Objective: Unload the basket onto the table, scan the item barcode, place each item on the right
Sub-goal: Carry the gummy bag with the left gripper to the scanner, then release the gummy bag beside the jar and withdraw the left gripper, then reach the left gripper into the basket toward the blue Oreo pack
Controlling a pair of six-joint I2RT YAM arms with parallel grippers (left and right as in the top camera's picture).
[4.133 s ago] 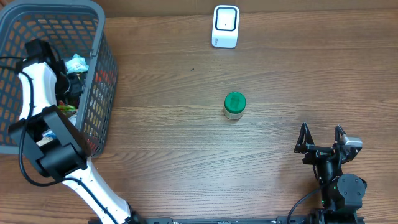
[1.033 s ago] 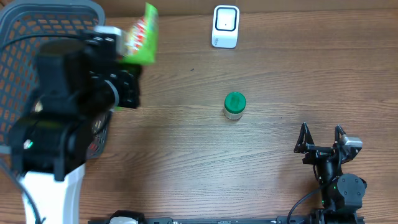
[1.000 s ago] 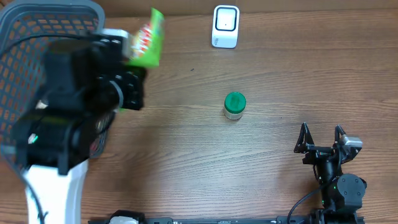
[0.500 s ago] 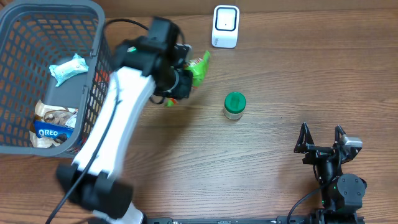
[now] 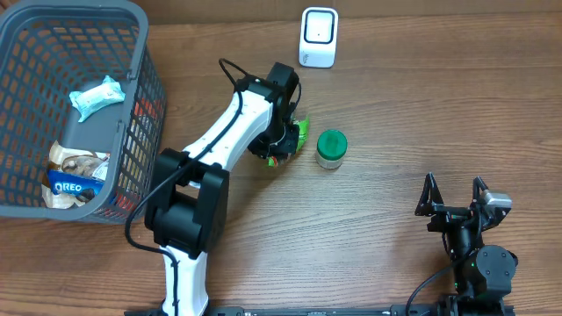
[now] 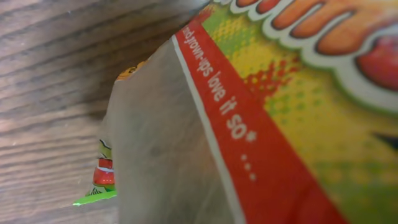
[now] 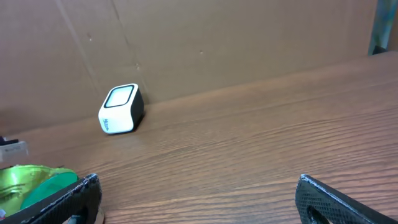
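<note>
The left end effector pinches the green snack packet just left of the green-lidded jar, mid-surface. It is out of the basket; showing its barcode to the far scanner is left to do. The right end effector sits spread.

A green-and-red snack packet fills the view above the wooden table.

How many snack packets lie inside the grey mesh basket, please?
3: a light-blue wrapper centrally, a brown packet and blue Oreo pack at the near-right corner; more may be hidden.
</note>
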